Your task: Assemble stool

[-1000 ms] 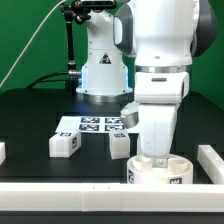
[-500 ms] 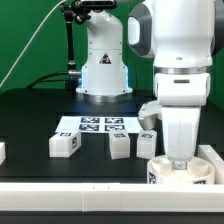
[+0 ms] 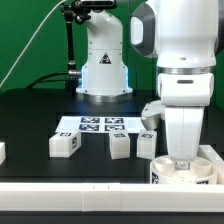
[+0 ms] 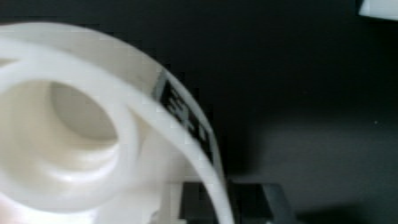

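Observation:
The stool's round white seat (image 3: 188, 174) lies on the black table at the exterior view's right, close to the right border rail. My gripper (image 3: 183, 158) comes straight down onto it, shut on its rim. In the wrist view the seat (image 4: 71, 120) fills the left half of the picture. Its thin rim wall runs between the two dark fingers (image 4: 262, 200) of the gripper (image 4: 226, 198). A black-and-white tag (image 4: 183, 105) shows on the seat's outer wall. Three blocky white legs (image 3: 65, 144) (image 3: 120, 146) (image 3: 147, 144) lie loose to the left of the seat.
The marker board (image 3: 100, 125) lies flat behind the legs, in front of the arm's base (image 3: 104, 75). White border rails run along the front (image 3: 80, 190) and the right (image 3: 212, 156). Another white piece (image 3: 2, 152) shows at the left edge.
My gripper has slid the seat toward the exterior view's right, up near the right rail, and has stayed almost still for the last half second. The legs have not moved.

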`<state>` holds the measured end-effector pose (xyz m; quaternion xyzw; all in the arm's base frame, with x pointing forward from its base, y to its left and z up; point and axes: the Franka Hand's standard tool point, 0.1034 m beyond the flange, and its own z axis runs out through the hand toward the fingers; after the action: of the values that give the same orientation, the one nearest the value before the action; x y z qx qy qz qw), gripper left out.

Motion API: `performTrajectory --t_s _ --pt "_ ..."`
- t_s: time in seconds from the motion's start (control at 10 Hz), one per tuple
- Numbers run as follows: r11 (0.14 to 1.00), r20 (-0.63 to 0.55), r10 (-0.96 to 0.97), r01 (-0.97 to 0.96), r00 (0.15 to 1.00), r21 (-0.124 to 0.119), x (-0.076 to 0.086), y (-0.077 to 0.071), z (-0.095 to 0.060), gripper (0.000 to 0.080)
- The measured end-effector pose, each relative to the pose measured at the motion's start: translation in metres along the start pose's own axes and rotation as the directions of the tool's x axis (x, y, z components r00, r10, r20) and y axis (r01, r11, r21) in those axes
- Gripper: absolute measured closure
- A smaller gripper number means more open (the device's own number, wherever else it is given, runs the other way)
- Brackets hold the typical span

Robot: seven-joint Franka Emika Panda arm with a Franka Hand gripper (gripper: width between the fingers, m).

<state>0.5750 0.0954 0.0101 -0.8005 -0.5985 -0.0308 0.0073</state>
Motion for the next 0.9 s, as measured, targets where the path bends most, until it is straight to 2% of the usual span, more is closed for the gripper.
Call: performTrajectory --t_s 0.1,0.2,0.3,0.4,0.5,0.6,0.7,0.8,0.9 --pt "1.0 0.0 0.002 -0.002 1.0 -0.002 0.0 0.0 -0.001 0.0673" --pt "1.0 -0.003 0.004 -0.004 1.0 -0.012 0.001 0.003 -0.008 0.0477" --pt "1.0 -0.003 0.008 -0.008 1.0 -0.015 0.002 0.006 -0.016 0.0477" --pt "1.0 0.003 0.022 -0.022 1.0 -0.014 0.003 0.009 -0.026 0.0278" --pt "0.999 0.004 0.043 -0.043 0.999 -0.019 0.005 0.013 -0.038 0.0186" --pt "0.998 -0.001 0.062 -0.062 0.998 -0.032 0.006 0.016 -0.046 0.0186" --pt "0.994 -0.013 0.097 -0.098 0.995 -0.056 0.004 0.022 -0.056 0.0156" --pt "0.98 -0.041 0.172 -0.175 0.984 -0.097 -0.001 0.026 -0.065 0.0156" --pt "0.966 -0.053 0.231 -0.235 0.972 -0.11 -0.007 0.019 -0.067 0.015"
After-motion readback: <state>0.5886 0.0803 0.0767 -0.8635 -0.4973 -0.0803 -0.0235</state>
